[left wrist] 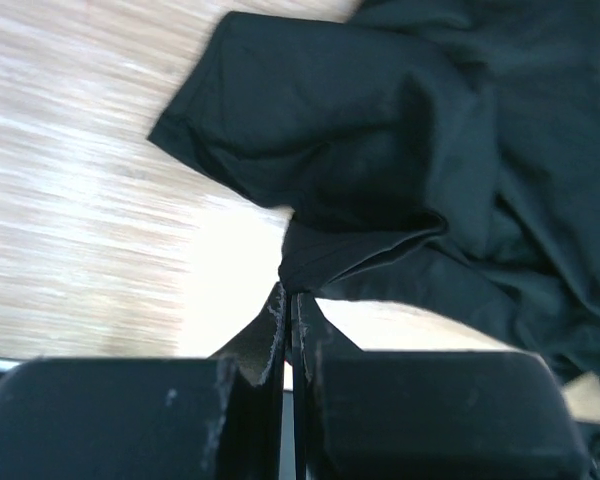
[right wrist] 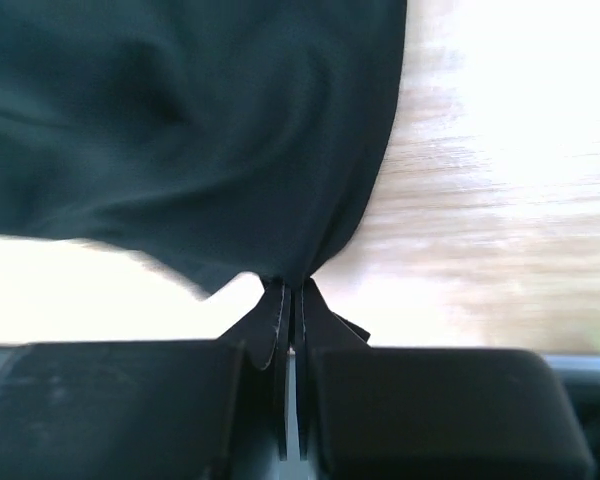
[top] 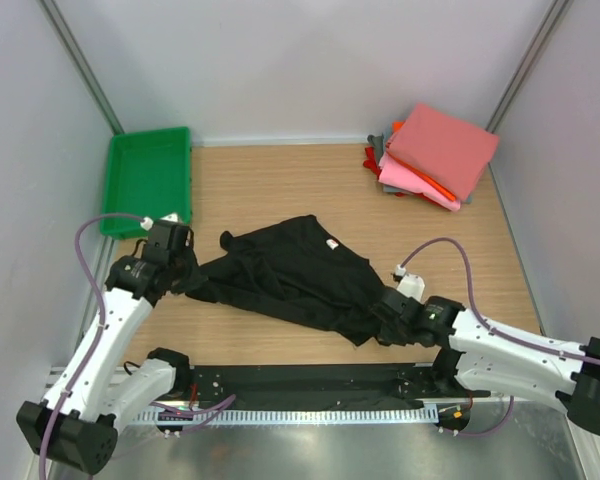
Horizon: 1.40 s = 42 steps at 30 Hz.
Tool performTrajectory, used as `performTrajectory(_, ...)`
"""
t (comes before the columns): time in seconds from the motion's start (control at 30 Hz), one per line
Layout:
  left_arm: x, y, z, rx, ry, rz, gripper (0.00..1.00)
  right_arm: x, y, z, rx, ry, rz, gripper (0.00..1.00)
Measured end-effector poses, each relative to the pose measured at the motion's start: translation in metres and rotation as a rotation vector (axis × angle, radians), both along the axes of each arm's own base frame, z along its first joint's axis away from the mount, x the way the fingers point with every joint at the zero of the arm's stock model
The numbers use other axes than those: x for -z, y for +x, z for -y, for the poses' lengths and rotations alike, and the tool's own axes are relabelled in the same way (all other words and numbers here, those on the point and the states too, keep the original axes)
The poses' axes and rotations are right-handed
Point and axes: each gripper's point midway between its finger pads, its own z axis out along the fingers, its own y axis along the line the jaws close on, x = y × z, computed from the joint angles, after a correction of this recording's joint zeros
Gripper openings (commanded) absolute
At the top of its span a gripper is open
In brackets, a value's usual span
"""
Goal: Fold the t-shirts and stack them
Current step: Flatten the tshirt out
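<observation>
A plain black t-shirt [top: 290, 275] lies crumpled and stretched across the middle of the wooden table. My left gripper [top: 187, 277] is shut on its left edge; in the left wrist view the cloth [left wrist: 400, 150] bunches at the closed fingertips [left wrist: 290, 292]. My right gripper [top: 380, 326] is shut on the shirt's lower right edge; in the right wrist view the cloth [right wrist: 190, 130] hangs from the pinched tips [right wrist: 292, 285]. A stack of folded shirts [top: 435, 155] in salmon-pink, pink, red, orange and grey sits at the back right corner.
A green plastic tray [top: 150, 178] stands at the back left, just beyond my left gripper. White walls close in the table on the left, back and right. A black rail [top: 310, 380] runs along the near edge between the arm bases.
</observation>
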Motion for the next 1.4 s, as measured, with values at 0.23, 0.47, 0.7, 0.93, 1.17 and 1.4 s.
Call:
performTrajectory(0.23, -0.114, 0.000, 0.021, 0.116, -0.149, 0.284, 0.00, -0.189, 0.056, -0.044, -0.004, 0.270, 0.352, 0.01)
performTrajectory(0.47, -0.254, -0.029, 0.028, 0.244, -0.247, 0.664, 0.00, -0.375, 0.068, -0.025, -0.029, 0.485, 0.740, 0.01)
performTrajectory(0.7, -0.343, -0.070, 0.022, 0.325, -0.264, 0.952, 0.00, -0.462, 0.044, 0.022, -0.093, 0.555, 0.990, 0.01)
performTrajectory(0.93, -0.371, -0.109, 0.013, 0.352, -0.278, 1.132, 0.00, -0.512, -0.004, 0.071, -0.192, 0.678, 1.203, 0.01)
performTrajectory(1.17, -0.377, -0.116, 0.010, 0.360, -0.256, 1.184, 0.00, -0.544, -0.023, 0.108, -0.181, 0.688, 1.336, 0.01)
performTrajectory(1.4, -0.348, -0.057, 0.011, 0.276, -0.196, 1.019, 0.00, -0.537, 0.055, 0.079, 0.024, 0.371, 1.223, 0.01)
